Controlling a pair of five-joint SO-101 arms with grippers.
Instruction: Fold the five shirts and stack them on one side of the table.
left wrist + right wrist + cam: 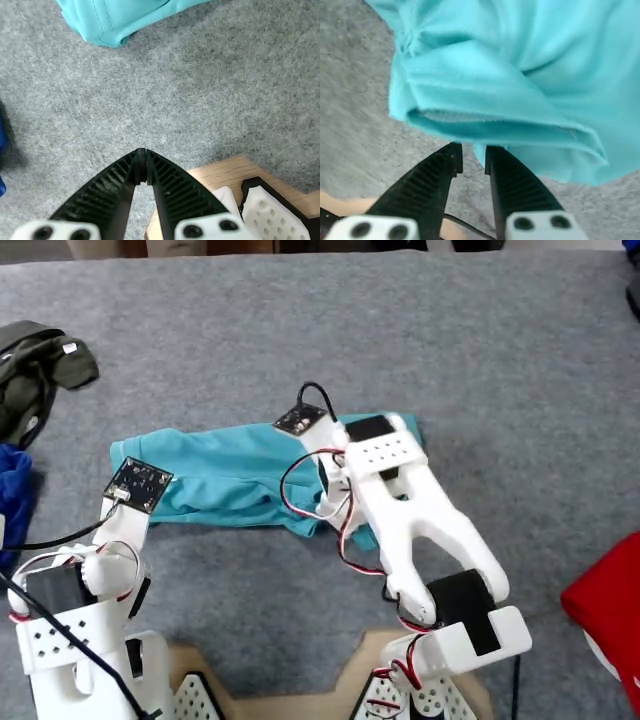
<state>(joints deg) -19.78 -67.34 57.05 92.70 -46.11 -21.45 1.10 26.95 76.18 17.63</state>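
A teal shirt (230, 475) lies crumpled lengthwise in the middle of the grey table. The right arm (390, 470) stretches over its right end. In the right wrist view my right gripper (473, 148) is part open and empty at a folded hem of the teal shirt (520, 85). My left gripper (141, 156) is shut on nothing and hangs above bare table just short of the teal shirt's (115, 20) near left corner. The left arm (120, 525) stands at the front left.
A dark green shirt (35, 365) lies bunched at the far left. A blue shirt (12, 500) lies at the left edge and a red shirt (610, 610) at the right edge. A wooden base board (240, 170) borders the table's front.
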